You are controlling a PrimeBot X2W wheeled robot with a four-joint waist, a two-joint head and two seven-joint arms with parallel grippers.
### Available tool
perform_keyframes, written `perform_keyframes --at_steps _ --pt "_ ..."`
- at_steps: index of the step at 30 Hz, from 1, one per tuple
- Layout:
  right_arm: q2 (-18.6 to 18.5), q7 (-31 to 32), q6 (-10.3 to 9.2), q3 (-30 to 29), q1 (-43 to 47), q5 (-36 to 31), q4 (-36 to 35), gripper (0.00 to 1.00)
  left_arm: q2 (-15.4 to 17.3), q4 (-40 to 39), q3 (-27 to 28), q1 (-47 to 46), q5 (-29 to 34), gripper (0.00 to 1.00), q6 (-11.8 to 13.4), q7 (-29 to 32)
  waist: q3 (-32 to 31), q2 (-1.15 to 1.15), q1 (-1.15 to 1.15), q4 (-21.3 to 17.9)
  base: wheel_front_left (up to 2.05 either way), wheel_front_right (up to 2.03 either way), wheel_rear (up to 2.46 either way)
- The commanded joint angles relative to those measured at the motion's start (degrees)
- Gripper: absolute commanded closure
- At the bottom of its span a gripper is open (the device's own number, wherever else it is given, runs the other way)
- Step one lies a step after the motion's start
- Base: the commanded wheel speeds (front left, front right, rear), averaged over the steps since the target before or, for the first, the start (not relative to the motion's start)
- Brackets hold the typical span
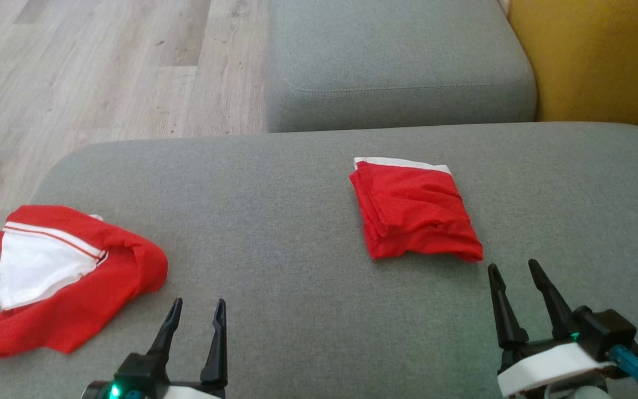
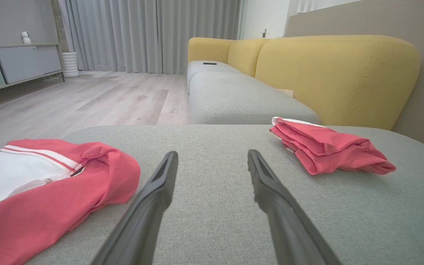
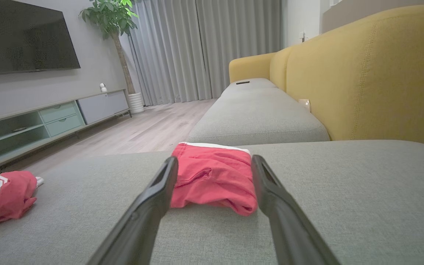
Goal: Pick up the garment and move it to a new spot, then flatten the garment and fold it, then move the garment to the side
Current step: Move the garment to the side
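While folded garment [image 1: 416,213] lies ahead, right hand [image 1: 513,265] parted, holding nothing.

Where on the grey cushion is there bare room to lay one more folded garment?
The widest bare patch lies in the middle of the cushion, between the crumpled garment on the left and the folded garment. A second bare patch lies right of the folded garment, out to the cushion's right side. The left edge is crowded.

Matt red cloth garment [image 1: 416,213], woven grey cushion [image 1: 297,233]
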Motion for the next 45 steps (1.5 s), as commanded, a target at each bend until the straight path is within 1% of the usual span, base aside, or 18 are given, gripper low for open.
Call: perform_keyframes --at_steps 1,10,17,23,25,30,38,41,45 --pt "-0.12 -0.63 0.37 0.76 -1.73 -0.28 -1.75 0.0 -0.2 -2.2 1.56 -1.77 0.48 0.0 0.29 -0.34 0.0 0.0 0.0 0.01 0.0 0.0 0.0" --pt "0.21 -0.63 0.37 0.47 -1.47 -0.15 -0.92 0.0 -0.2 -3.02 1.68 -1.98 1.31 0.0 0.19 -0.34 0.85 0.0 0.0 0.04 0.0 0.0 0.0" --pt "0.6 -0.63 0.37 -0.38 -1.78 0.46 -0.44 0.0 -0.2 -4.13 1.36 -2.71 2.32 0.0 -0.17 -0.34 2.64 0.0 0.0 0.47 0.0 0.0 0.0" --pt "0.43 0.52 0.37 -0.43 -5.14 2.1 1.3 0.0 -0.2 -5.35 0.82 -4.01 2.64 0.0 -0.35 -0.34 5.8 0.0 0.0 0.84 0.0 0.0 0.0" --pt "0.17 1.44 0.37 -1.42 -7.68 3.13 2.42 0.0 -0.2 -5.48 0.22 -4.74 2.64 0.0 -0.58 -0.34 7.12 0.0 0.0 1.25 0.0 0.0 0.0" --pt "-1.55 7.04 0.37 -3.66 -16.51 6.36 6.64 0.0 -0.2 -5.75 -1.02 -7.97 2.46 0.0 -0.99 -0.34 11.83 0.0 0.0 2.61 0.0 0.0 0.0" --pt "-5.07 21.86 0.37 -6.56 -30.5 13.37 17.6 0.0 -0.2 -5.23 -2.9 -12.71 1.75 0.0 -1.42 -0.34 17.16 0.0 0.0 4.58 0.0 0.0 0.0" --pt "-6.27 24.67 0.37 -6.73 -33.7 15.51 21.08 0.0 -0.2 -5.06 -3.73 -14.16 1.32 0.0 -1.46 -0.34 18.68 0.0 0.0 5.46 0.0 0.0 0.0" --pt "-7.21 26.19 0.37 -6.1 -36.01 17.37 24.93 0.0 -0.2 -4.86 -4.5 -15.65 0.69 0.0 -1.27 -0.34 20.26 0.0 0.0 6.34 0.0 0.0 0.0"
